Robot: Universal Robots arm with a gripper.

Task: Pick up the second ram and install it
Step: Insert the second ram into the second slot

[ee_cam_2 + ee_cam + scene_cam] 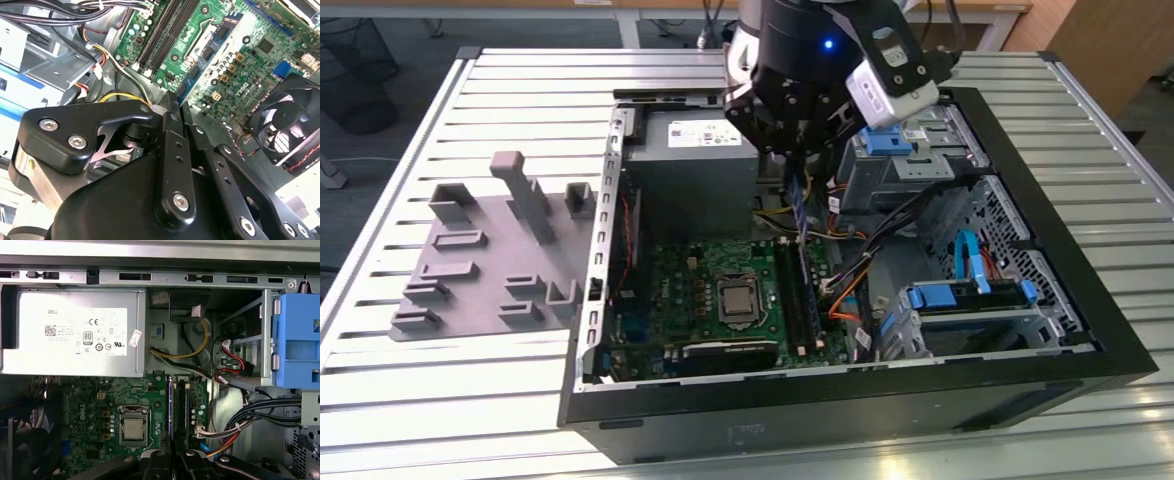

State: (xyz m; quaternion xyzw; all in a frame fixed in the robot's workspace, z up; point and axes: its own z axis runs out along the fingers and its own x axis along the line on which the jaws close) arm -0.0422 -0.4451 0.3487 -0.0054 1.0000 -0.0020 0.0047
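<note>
I've got the gripper (797, 160) over the open PC case (1067, 300), jaws pinched on the second ram (798, 205), which hangs upright just above the motherboard's slots (182, 405).

Even, bright overhead light; dark shadow in case interior (720, 300), close gripper (172, 107) blurred

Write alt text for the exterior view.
A robot arm's gripper hangs over an open computer case lying on a slatted metal table, holding the second ram upright above the motherboard's black memory slots. A grey holder tray sits on the table at the exterior view's left.
</note>
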